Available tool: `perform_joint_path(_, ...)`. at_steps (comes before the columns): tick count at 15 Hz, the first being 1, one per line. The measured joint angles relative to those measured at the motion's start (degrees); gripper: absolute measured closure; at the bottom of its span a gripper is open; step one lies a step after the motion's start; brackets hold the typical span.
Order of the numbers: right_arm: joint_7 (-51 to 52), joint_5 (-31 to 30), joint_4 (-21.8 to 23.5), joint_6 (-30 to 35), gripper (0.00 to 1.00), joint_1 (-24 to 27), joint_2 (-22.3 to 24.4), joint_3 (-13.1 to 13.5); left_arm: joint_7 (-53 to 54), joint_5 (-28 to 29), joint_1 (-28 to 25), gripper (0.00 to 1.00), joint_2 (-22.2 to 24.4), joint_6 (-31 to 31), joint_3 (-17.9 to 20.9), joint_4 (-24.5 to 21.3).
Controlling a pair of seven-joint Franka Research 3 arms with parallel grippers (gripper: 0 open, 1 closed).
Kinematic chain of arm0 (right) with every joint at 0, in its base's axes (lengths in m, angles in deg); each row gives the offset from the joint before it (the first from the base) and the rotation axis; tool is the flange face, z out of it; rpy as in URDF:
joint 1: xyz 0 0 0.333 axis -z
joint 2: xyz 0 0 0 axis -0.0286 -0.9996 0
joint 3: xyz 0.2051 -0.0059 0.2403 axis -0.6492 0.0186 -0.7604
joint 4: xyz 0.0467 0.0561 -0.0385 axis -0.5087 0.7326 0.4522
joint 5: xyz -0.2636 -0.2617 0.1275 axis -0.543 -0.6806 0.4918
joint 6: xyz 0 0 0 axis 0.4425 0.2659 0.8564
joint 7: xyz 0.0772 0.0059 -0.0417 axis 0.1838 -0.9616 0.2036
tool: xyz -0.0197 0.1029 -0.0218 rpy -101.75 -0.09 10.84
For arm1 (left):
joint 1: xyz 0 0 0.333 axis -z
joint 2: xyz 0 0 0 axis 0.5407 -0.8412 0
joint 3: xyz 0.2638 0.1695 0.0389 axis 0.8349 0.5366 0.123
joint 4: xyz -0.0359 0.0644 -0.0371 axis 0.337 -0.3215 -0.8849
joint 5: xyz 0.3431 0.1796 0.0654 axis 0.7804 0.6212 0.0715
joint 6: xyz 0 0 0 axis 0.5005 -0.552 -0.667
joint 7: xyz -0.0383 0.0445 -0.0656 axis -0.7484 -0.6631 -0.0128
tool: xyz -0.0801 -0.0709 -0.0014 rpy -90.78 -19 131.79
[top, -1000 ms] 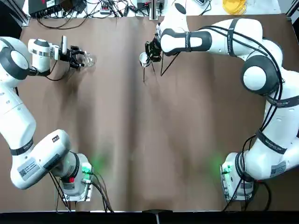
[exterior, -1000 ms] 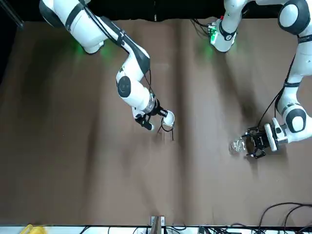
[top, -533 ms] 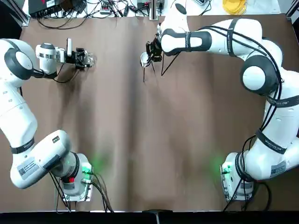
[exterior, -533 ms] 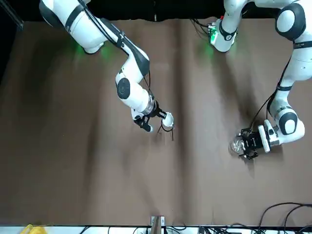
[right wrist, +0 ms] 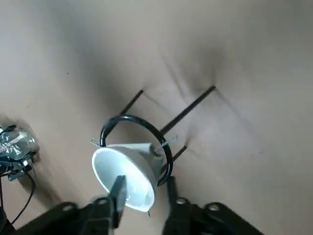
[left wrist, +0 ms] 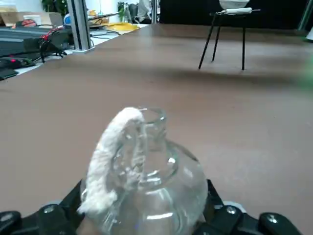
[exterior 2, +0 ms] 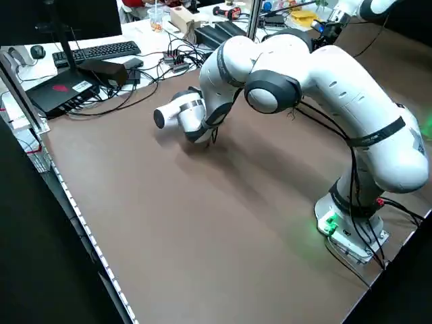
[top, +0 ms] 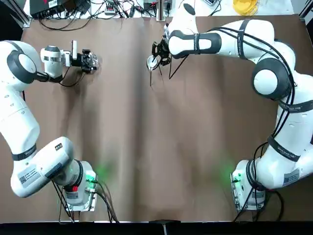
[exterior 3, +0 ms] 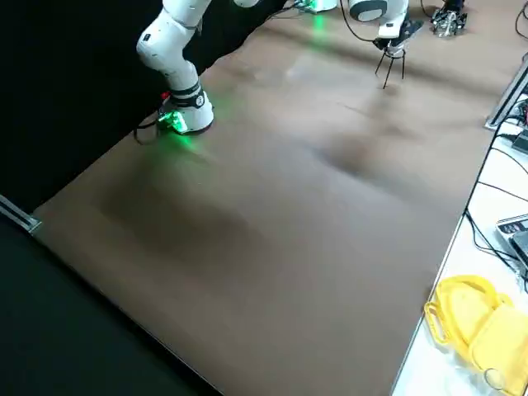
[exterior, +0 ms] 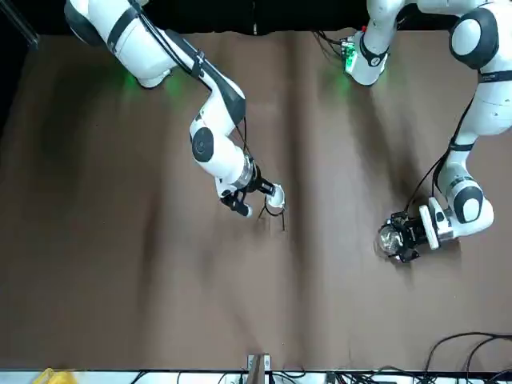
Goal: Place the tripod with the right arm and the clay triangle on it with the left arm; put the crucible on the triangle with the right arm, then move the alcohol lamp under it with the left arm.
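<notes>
The crucible (right wrist: pixel 124 176), a small glossy white cup, sits tilted in the black wire ring of the tripod (right wrist: pixel 146 132), whose three thin straight legs stand on the brown cloth-covered desk (top: pixel 156 147). A bit of pale wire at the ring looks like the clay triangle (right wrist: pixel 164 144), though little of it shows. The right tool (right wrist: pixel 143 188) has its fingers around the crucible's rim, one inside and one outside, standing apart with a clear gap to the wall; its white arm reaches in low from the far right of the tripod, wrist bent down over the ring.

Well to the tripod's left, near the same far edge of the desk, stands the alcohol lamp (left wrist: pixel 146 186), a round clear glass bulb with a short neck and a fuzzy white wick. The left tool (top: pixel 89 60) lies level with the desk, its black fingers (left wrist: pixel 49 215) snug against both sides of the bulb, the forearm stretched out sideways.
</notes>
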Motion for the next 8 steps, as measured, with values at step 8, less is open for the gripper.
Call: perform_joint_path(8,1.82,-0.01,-1.73,2.48,0.4,2.37,1.71,0.11,1.08,-0.49,0.81,0.23,-0.96,-0.34,-1.18,0.28)
